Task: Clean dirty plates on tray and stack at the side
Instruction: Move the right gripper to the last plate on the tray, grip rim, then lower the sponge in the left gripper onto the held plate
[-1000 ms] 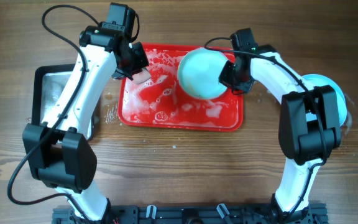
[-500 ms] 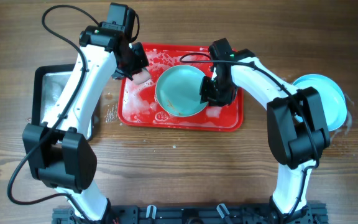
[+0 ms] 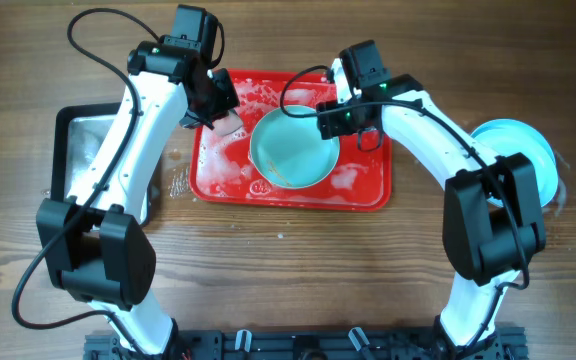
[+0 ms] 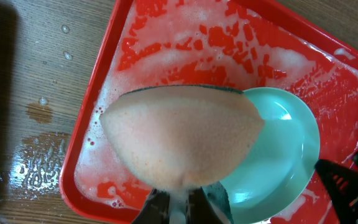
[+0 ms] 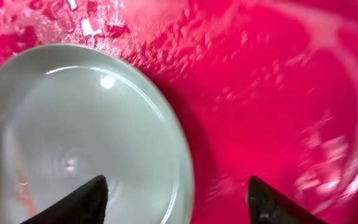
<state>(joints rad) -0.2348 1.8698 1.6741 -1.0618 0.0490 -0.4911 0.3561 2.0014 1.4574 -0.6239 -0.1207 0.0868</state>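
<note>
A pale blue plate point(image 3: 290, 150) lies face up on the red tray point(image 3: 368, 196), with thin streaks on its inside. My right gripper point(image 3: 336, 120) hovers just above the plate's right rim, open and holding nothing. In the right wrist view the plate point(image 5: 73, 137) fills the left and the gripper point(image 5: 176, 200) straddles its rim over the tray point(image 5: 278, 93). My left gripper point(image 3: 224, 118) is shut on a peach sponge point(image 4: 179, 134) with a green back, above the sudsy left part of the tray point(image 4: 79, 168), beside the plate point(image 4: 288, 149). Another plate point(image 3: 530, 160) sits on the table at the right.
A silver metal pan point(image 3: 76, 150) stands left of the tray, partly under the left arm. Water drops wet the wood point(image 3: 178, 182) between pan and tray. White suds cover much of the tray floor.
The right gripper carried the plate from the tray's back right to its middle, turned it face up, let go and drew back to its rim. The left arm stayed still.
</note>
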